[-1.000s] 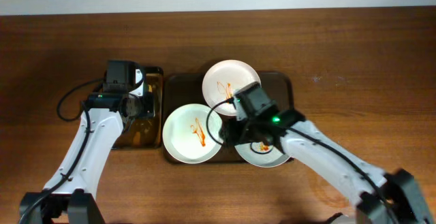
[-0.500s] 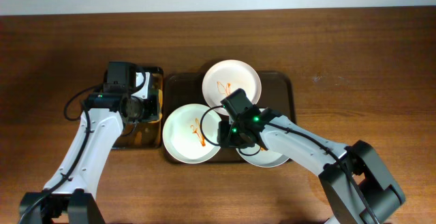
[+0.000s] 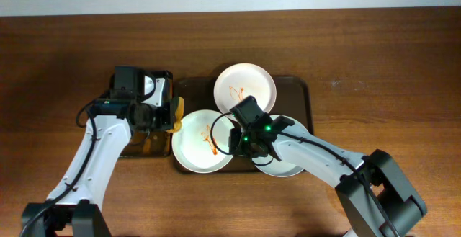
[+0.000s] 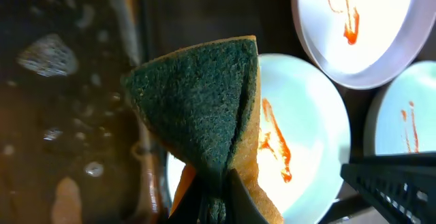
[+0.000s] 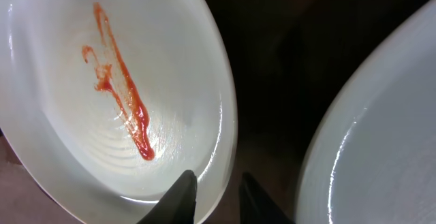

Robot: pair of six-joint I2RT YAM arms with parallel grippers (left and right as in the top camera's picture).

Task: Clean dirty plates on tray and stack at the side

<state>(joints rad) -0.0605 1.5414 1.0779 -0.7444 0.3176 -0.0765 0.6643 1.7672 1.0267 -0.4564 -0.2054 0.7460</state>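
Though overhead obscures them, left jaws pinch sponge [image 4: 197, 115], right jaws straddle plate [image 5: 48, 108], spread.

In the left wrist view the sponge [image 4: 197, 115] has a rough, fibrous green scrub side w/ softer orange foam under it. The plates [image 5: 184, 101] are smooth glossy white, ceramic or plastic idk, w/ wet-looking red smears [image 5: 126, 101]. The table [image 3: 374, 57] is wood grain, semi-matt. The tray [image 3: 295, 93] is dark & dull.

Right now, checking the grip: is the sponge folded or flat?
Folded: the sponge is pinched double in the left gripper, green side outward.
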